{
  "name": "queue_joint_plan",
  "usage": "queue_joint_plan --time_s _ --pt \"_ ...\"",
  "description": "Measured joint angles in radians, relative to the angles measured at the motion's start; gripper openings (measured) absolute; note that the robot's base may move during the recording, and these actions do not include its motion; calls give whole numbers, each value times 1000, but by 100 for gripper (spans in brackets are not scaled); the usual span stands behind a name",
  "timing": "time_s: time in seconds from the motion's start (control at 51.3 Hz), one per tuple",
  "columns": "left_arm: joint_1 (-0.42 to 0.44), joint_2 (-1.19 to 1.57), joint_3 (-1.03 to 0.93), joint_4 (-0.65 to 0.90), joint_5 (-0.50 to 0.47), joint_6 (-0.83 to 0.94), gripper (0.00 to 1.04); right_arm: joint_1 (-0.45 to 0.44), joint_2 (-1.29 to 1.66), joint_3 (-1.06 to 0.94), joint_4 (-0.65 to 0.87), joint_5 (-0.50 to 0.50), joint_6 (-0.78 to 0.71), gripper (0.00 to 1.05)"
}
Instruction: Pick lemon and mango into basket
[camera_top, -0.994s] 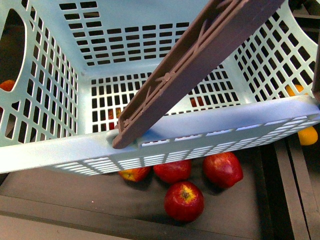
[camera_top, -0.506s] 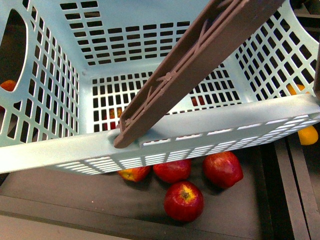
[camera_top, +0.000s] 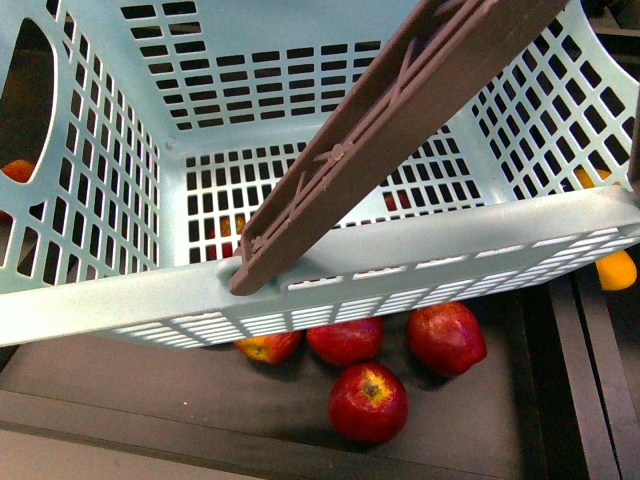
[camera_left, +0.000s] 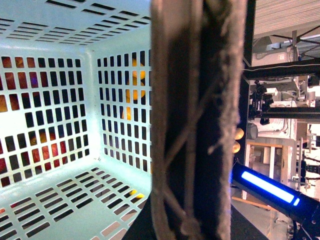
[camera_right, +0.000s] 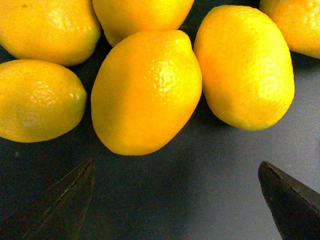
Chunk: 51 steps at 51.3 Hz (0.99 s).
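While the basket (camera_top: 420, 262) fills most of the front view, count what lies round it. Four red apples (camera_top: 368, 402) sit on the dark surface (camera_top: 130, 390) by its near rim: three in a row, partly tucked under the rim, and one just in front of them. One brown bar (camera_top: 380, 140) crosses the basket slantwise, from the near rim up toward the right.

You see the slotted floor and walls in both the front and left wrist views. The red and orange patches showing through the slots lie outside the lattice. A yellow-orange fruit (camera_top: 617, 270) lies beside the basket's right corner, and an orange patch (camera_top: 14, 170) shows through the oval slot on the left. You cannot tell whether either of them is the mango.

In the right wrist view six yellow fruits (camera_right: 245, 65) lie bunched on a dark floor (camera_right: 200, 175), several of them touching. The lemon (camera_right: 147, 92) is the middle one, nearest the right gripper (camera_right: 172, 205). That gripper's two dark fingertips (camera_right: 55, 200) stand wide apart with nothing between them, just short of the fruit.

In the left wrist view the bar fills the middle, and you cannot tell whether the left gripper is clenched on it or released.
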Motion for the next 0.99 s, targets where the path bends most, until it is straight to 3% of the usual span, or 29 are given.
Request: queue_joint_plan --time_s 0.994 --pt "0 0 0 0 0 0 5 14 231 360 -79 38 55 96"
